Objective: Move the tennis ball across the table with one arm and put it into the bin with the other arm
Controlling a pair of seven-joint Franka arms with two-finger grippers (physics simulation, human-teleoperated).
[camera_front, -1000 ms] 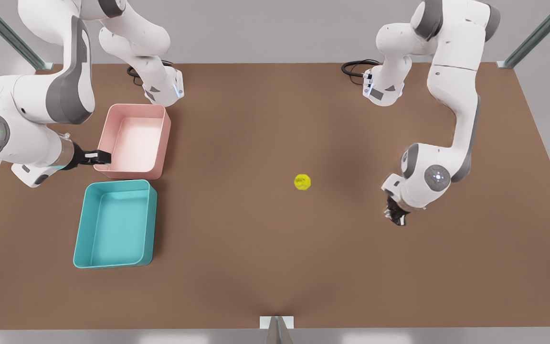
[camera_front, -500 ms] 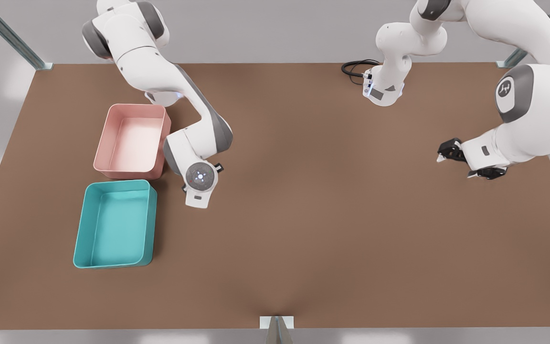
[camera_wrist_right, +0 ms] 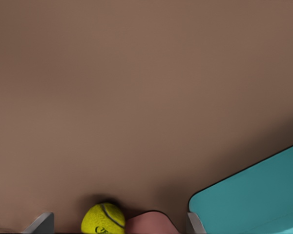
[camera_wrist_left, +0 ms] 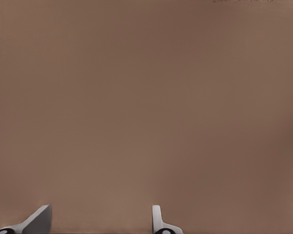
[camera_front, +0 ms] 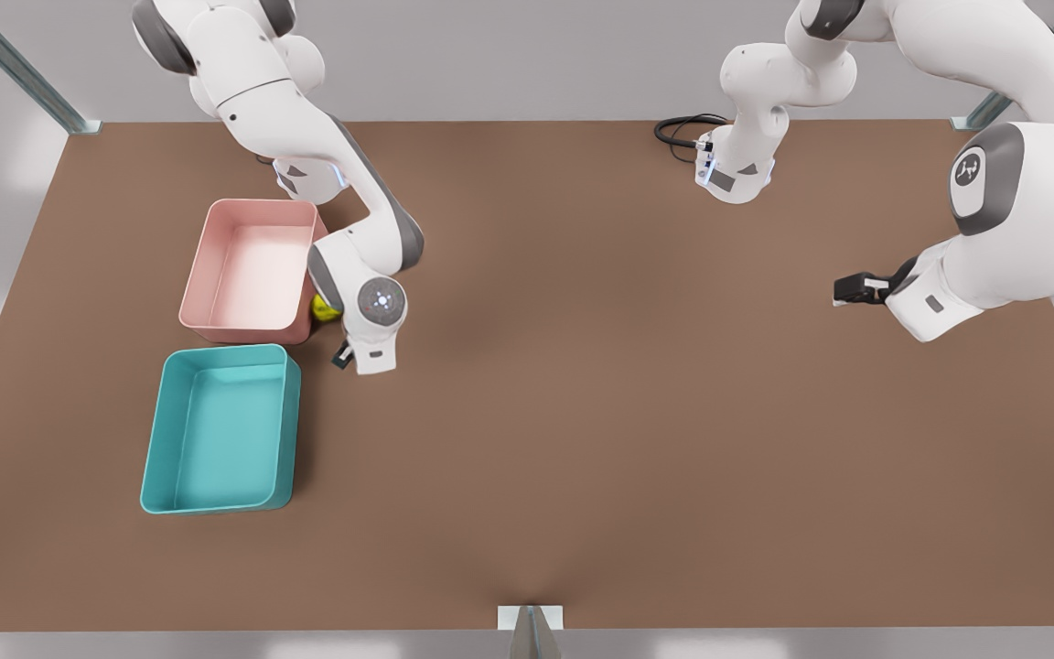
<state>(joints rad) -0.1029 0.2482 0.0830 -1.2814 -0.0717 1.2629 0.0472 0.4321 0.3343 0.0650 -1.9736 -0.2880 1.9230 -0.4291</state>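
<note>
Our right gripper [camera_front: 341,355], fingers spread and empty, hovers beside the tennis ball [camera_front: 324,307]; we centre over it before closing. Left gripper [camera_front: 854,291] waits, open.

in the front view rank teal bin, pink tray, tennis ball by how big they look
1. teal bin
2. pink tray, slightly smaller
3. tennis ball, far smallest, partly hidden behind the right arm's wrist
</note>
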